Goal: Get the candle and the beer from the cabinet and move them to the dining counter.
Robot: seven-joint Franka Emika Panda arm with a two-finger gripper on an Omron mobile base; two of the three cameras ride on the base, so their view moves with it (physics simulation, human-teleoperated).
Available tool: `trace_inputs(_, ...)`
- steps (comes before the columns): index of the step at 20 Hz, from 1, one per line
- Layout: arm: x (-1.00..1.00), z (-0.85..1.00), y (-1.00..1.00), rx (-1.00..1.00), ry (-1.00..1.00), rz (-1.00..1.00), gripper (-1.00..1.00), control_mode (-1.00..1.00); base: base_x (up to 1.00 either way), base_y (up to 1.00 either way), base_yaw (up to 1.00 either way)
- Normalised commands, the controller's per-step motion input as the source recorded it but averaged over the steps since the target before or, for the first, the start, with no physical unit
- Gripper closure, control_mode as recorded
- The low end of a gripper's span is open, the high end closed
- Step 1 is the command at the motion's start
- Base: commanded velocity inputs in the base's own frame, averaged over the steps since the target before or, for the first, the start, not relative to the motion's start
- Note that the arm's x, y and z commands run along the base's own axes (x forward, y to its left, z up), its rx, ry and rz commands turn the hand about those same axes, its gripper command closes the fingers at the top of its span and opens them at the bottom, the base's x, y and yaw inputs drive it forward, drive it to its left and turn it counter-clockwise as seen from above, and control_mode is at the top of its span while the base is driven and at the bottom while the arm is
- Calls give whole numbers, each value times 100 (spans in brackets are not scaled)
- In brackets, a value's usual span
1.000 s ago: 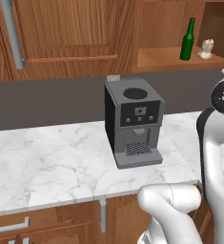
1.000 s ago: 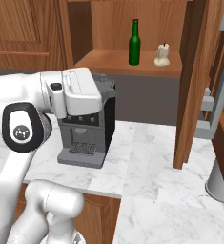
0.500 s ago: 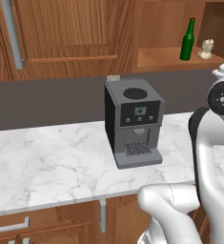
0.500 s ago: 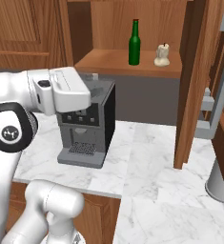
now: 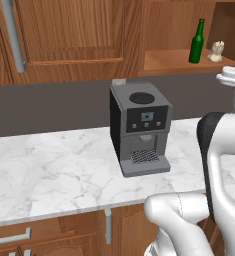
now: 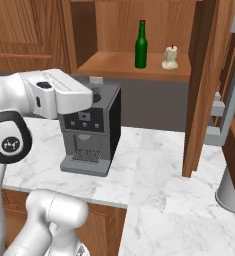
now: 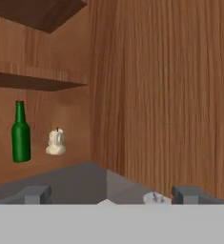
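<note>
The cabinet (image 6: 124,65) stands open, and on its wooden shelf are the green beer (image 6: 141,46) with a red cap and, to its right, the small cream candle (image 6: 170,58). Both also stand on the shelf at the upper right of the left base view, beer (image 5: 197,42) and candle (image 5: 217,51). In the hand view the beer (image 7: 21,138) and candle (image 7: 56,143) lie far off, up and left of my gripper (image 7: 112,195), which is open with nothing between its fingertips (image 7: 35,194). My hand (image 6: 64,95) hovers by the coffee machine's top, well below and left of the shelf. The dining counter is out of view.
A dark grey coffee machine (image 5: 141,127) stands on the marble worktop (image 5: 49,175) under the cabinet. The open cabinet door (image 6: 201,85) juts out on the right of the shelf. Closed doors with grey bar handles (image 5: 14,35) fill the left wall. A higher shelf (image 7: 37,81) hangs above the bottle.
The hand has drifted a little to the left in the right base view as the arm's elbow swung the same way. The gripper stayed open; bottle, candle and coffee machine have not moved.
</note>
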Motion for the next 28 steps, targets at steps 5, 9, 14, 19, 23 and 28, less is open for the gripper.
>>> trace_inputs(5,17,14,15,5,9,21,-100,-100,0,0,0)
trace_inputs(9,14,7,13,2,6,17,-100,-100,0,0,0)
trace_inputs(14,3,10,1,0,3,7,-100,-100,0,0,0)
trace_inputs(19,28,9,0,1,1,1,-100,-100,0,0,0)
trace_inputs(23,44,15,0,2,1,0,-100,-100,0,0,0)
trace_inputs(28,46,4,0,2,0,1,-100,-100,0,0,0)
